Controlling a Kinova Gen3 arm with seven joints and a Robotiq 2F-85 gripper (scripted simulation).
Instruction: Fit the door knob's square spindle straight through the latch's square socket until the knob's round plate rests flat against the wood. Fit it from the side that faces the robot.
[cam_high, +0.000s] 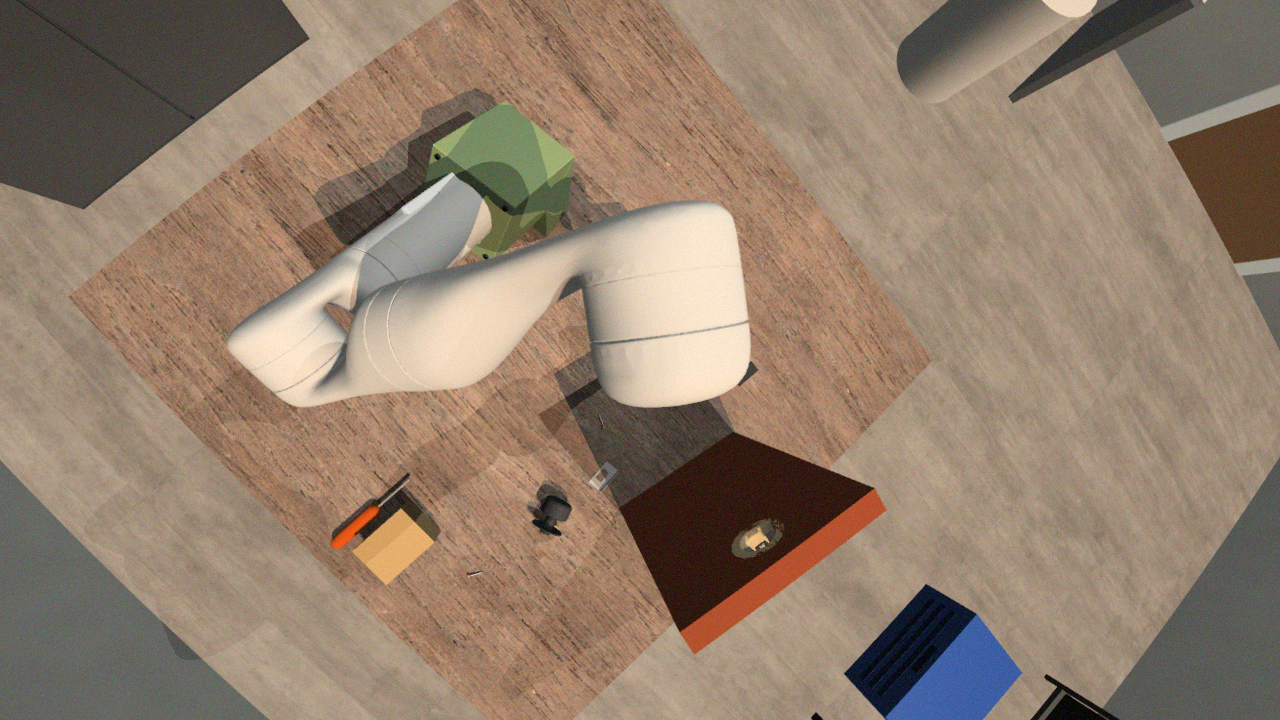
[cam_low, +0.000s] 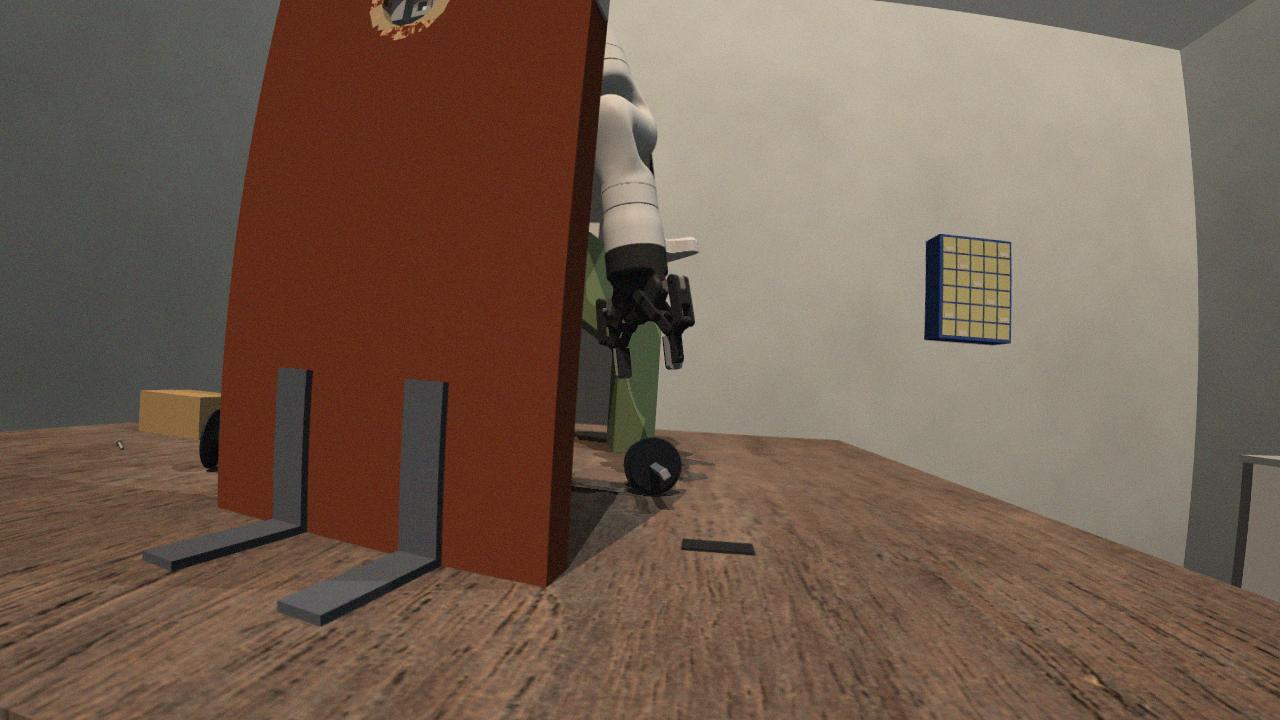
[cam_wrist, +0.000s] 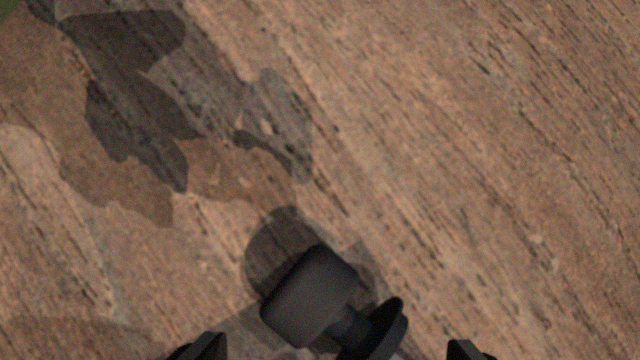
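The dark door knob (cam_low: 652, 465) (cam_wrist: 310, 296) lies on its side on the wooden table, just off the door panel's right edge. Its round plate (cam_wrist: 381, 327) shows at the bottom of the wrist view; the spindle is cut off there. My gripper (cam_low: 648, 351) (cam_wrist: 335, 350) is open and empty. It points down and hangs well above the knob. In the top view the arm hides both. The red-brown door panel (cam_high: 716, 501) (cam_low: 402, 268) stands upright, with the latch's square socket (cam_high: 762, 543) (cam_low: 407, 10) near its top.
A green pedestal (cam_high: 505, 170) (cam_low: 631, 394) carries the arm. A second dark knob (cam_high: 552, 512), a small grey part (cam_high: 602, 476), a yellow box (cam_high: 398, 541) (cam_low: 179, 410) and an orange screwdriver (cam_high: 358, 523) lie to the left. A flat dark plate (cam_low: 717, 546) lies nearby. Grey brackets (cam_low: 358, 586) foot the door.
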